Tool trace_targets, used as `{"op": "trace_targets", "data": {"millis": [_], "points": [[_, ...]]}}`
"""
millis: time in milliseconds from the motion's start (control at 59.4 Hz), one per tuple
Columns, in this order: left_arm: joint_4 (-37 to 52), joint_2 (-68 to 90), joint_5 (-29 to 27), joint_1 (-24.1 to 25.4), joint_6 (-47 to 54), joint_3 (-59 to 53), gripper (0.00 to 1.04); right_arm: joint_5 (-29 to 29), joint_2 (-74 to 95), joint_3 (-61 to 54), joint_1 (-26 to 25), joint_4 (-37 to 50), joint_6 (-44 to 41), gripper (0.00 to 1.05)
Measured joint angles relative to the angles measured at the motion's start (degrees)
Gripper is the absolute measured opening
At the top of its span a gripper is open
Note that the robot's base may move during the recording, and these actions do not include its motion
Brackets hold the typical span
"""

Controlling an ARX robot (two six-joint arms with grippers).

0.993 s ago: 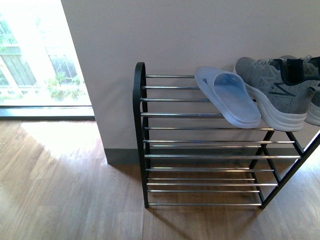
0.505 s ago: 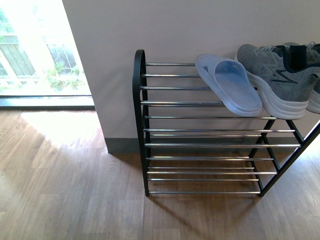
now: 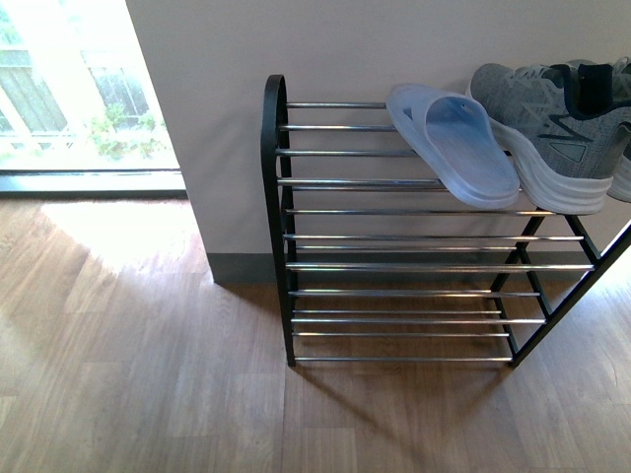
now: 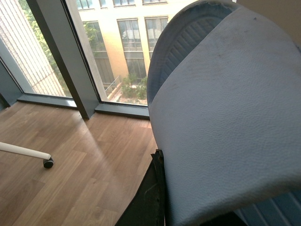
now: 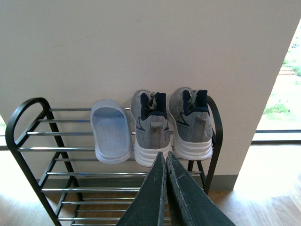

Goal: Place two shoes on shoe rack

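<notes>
The shoe rack [image 3: 274, 197], black frame with chrome bars, stands against the wall. On its top tier lie one pale blue slide [image 3: 454, 148] and a grey sneaker [image 3: 552, 128] to its right. The right wrist view shows the same slide [image 5: 112, 132] beside two grey sneakers [image 5: 151, 134] [image 5: 192, 125], heels outward. My right gripper [image 5: 165, 156] is shut on nothing, in front of the rack [image 5: 28, 133] and apart from it. Another pale blue slide [image 4: 225, 117] fills the left wrist view, held in my left gripper; one dark finger [image 4: 149, 197] shows against its edge. Neither arm appears in the front view.
A white wall runs behind the rack. A tall window [image 3: 79, 89] is at the left, above the wooden floor [image 3: 148, 374]. In the left wrist view a white leg with a caster wheel [image 4: 47, 163] rests on the floor near the window.
The rack and its shoes sit higher in the front view than a second ago, with more floor showing below. The shoes keep their places on the rack.
</notes>
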Motion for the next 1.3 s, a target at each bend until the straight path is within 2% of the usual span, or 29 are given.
{"op": "trace_targets", "data": {"millis": [538, 673, 942, 959, 1026, 1127, 1296], "points": [[0.0, 0.0, 0.0, 0.0, 0.0, 0.0, 0.02, 0.02, -9.03, 0.0, 0.0, -9.07, 0.0, 0.01], [0.0, 0.0, -0.02, 0.0, 0.0, 0.0, 0.02, 0.0, -17.27, 0.02, 0.0, -18.49, -0.02, 0.01], [0.0, 0.0, 0.0, 0.0, 0.0, 0.0, 0.02, 0.0, -18.64, 0.02, 0.0, -19.04, 0.0, 0.01], [0.0, -0.04, 0.0, 0.0, 0.0, 0.0, 0.02, 0.0, -18.67, 0.02, 0.0, -19.04, -0.04, 0.02], [0.0, -0.04, 0.0, 0.0, 0.0, 0.0, 0.02, 0.02, -18.67, 0.02, 0.0, -19.04, -0.02, 0.18], [0.0, -0.04, 0.0, 0.0, 0.0, 0.0, 0.02, 0.0, -18.67, 0.02, 0.0, -19.04, -0.02, 0.34], [0.0, -0.04, -0.09, 0.0, -0.02, 0.0, 0.02, -0.11, -18.71, 0.02, 0.0, -19.04, -0.04, 0.58]]}}
